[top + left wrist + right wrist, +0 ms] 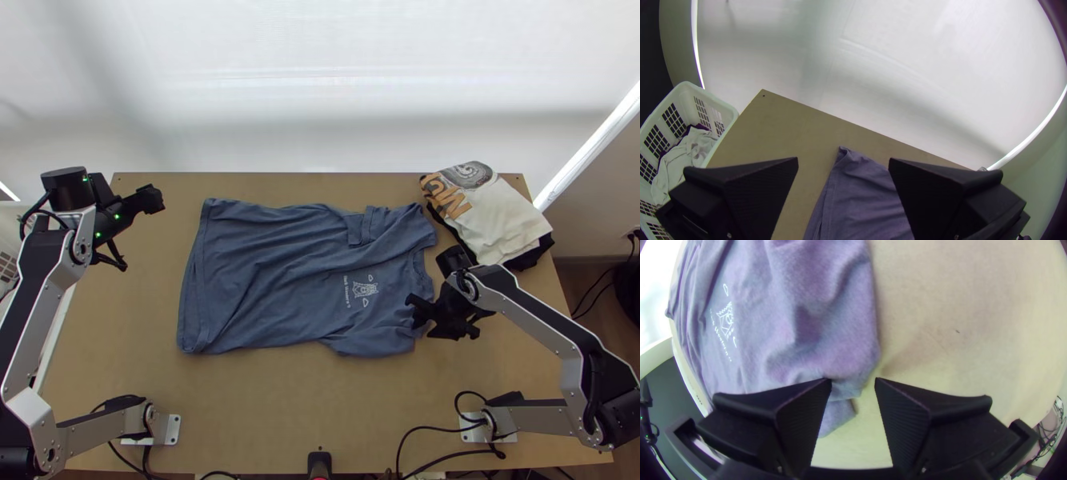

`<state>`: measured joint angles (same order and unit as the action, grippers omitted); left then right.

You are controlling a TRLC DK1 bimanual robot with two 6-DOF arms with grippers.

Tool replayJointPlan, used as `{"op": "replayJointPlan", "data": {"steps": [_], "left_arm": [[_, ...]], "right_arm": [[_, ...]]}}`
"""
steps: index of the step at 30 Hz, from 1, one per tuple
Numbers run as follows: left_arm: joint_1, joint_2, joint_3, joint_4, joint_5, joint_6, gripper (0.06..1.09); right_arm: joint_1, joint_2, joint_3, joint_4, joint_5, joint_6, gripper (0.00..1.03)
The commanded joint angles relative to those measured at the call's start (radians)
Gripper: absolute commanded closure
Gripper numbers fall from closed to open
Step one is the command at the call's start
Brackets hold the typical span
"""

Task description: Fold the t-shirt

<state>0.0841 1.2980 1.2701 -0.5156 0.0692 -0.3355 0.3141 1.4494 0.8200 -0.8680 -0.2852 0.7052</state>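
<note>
Across the bench (264,408) the t-shirt (280,276) lies spread, rumpled; I'd say the main folds all remain. My left hand (843,158) and right hand (853,378) gape empty.

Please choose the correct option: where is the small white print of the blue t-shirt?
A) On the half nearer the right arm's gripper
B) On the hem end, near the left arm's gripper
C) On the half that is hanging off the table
A: the white print shows on the chest of the t-shirt, not far from the right gripper.
</note>
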Motion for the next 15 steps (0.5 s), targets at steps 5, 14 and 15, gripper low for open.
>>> {"op": "replayJointPlan", "data": {"steps": [5,14,15], "left_arm": [[-0.006,0.009,0.026,-0.023,-0.003,0.018,0.10],[-0.029,0.029,0.023,-0.307,0.003,0.332,0.10],[-0.037,0.037,0.023,-0.374,0.007,0.359,0.10]], "right_arm": [[0.005,0.043,0.005,0.040,0.008,-0.001,0.63],[0.006,0.040,0.011,0.060,0.040,0.004,1.00],[0.006,0.037,0.015,0.060,0.040,0.005,1.00]]}}
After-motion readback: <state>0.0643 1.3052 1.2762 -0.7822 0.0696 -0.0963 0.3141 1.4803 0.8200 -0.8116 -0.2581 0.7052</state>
